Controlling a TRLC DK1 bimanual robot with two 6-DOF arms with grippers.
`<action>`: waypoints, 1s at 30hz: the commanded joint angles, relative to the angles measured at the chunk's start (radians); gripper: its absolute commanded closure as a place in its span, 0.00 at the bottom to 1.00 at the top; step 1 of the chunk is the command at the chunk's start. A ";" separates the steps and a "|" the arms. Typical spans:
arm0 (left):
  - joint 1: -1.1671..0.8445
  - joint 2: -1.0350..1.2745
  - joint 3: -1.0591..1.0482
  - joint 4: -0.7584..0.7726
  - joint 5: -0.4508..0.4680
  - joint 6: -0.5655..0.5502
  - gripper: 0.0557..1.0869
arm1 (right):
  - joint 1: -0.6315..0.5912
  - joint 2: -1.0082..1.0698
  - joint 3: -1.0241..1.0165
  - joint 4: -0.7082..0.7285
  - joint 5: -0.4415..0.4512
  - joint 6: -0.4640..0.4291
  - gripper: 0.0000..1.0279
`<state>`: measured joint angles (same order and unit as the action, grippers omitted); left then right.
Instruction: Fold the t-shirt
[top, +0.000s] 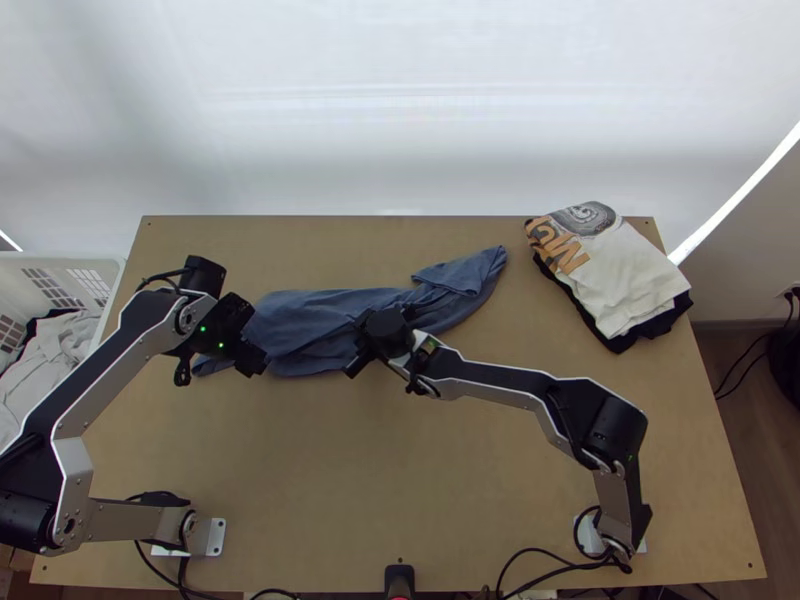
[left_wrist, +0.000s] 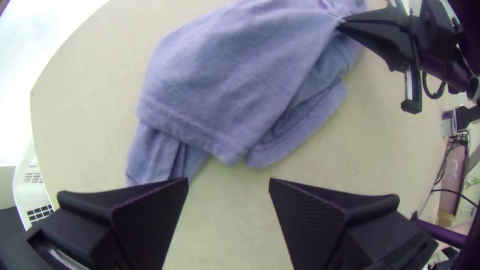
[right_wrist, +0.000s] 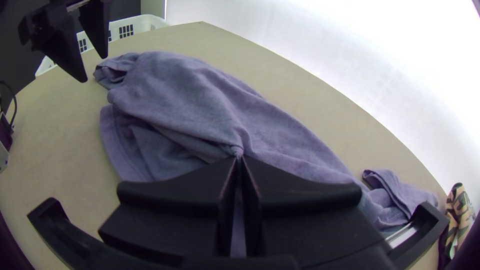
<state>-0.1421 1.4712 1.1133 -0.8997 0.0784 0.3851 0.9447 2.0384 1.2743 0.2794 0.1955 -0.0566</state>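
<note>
Pinching t-shirt mid-length: right gripper; left gripper spread near one end.

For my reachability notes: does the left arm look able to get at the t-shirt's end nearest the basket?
Probably yes: the left gripper hangs open by that end, nothing between; the right gripper pinches the t-shirt farther along.

Bright scene, light from the far side, white glare on the backdrop, soft shadows, surface edges bent in the wrist views
</note>
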 joint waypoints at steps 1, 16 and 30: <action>-0.004 0.018 -0.033 0.007 -0.009 -0.012 0.22 | -0.007 -0.044 -0.026 0.012 0.019 0.008 0.97; -0.050 0.147 -0.053 0.143 0.029 -0.117 0.30 | 0.005 -0.058 -0.026 0.012 0.038 0.006 0.97; 0.001 0.101 0.118 0.194 0.035 -0.233 0.96 | 0.008 -0.083 -0.059 0.012 0.047 0.008 0.97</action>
<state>-0.1528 1.6211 1.1355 -0.6785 0.1051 0.1867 0.9485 1.9934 1.2488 0.2806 0.2253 -0.0570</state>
